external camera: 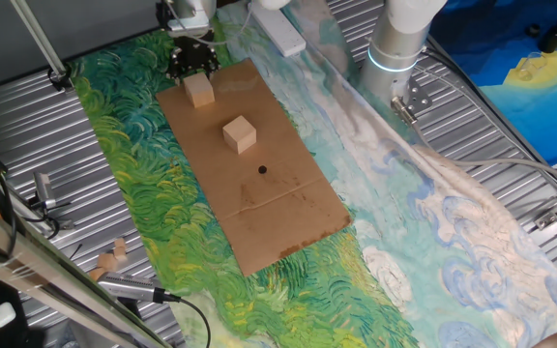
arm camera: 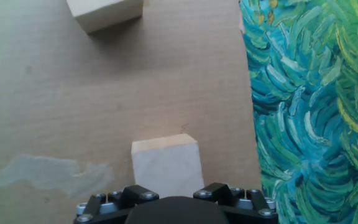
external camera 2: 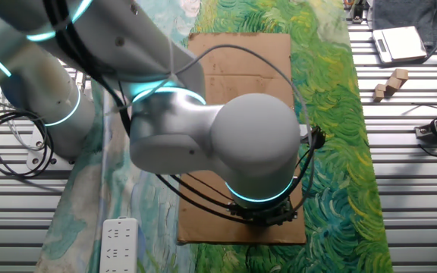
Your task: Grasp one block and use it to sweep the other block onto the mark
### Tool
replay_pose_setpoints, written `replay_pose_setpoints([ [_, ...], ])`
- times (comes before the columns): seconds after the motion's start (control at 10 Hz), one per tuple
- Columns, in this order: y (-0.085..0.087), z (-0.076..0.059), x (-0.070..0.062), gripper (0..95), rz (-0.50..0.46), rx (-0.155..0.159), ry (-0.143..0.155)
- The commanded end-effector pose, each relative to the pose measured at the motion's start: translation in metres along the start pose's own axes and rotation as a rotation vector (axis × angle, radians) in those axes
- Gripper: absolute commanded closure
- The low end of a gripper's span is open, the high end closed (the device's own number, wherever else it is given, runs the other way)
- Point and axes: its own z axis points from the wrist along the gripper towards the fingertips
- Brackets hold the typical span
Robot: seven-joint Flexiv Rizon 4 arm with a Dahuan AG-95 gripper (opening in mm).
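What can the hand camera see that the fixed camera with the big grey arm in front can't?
Only the hand view shows the two wooden cubes: the near block just ahead of the gripper, and the far block at the top edge. Only the other fixed view shows the robot arm, which hides the blocks, and a power strip. Both show the brown cardboard and the painted cloth. Neither shows the mark.

A robotics lab: ribbed metal bench, loose cables, power strip and a painted cloth
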Motion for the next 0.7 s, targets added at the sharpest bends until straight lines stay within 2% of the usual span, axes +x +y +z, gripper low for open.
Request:
replay_pose_setpoints([
  [0.1,-0.0016,0.0038,-0.001,19.0,-0.005,0.006,-0.003],
  [0.4,-0.0022,0.0056,-0.0037,19.0,-0.009,0.006,-0.004],
  [0.5,-0.0028,0.0067,-0.0057,38.0,0.0,0.005,-0.01],
  [0.6,-0.0034,0.0076,-0.0074,38.0,0.006,0.004,-0.02],
  [0.7,-0.0044,0.0093,-0.0104,57.0,0.024,0.003,-0.031],
])
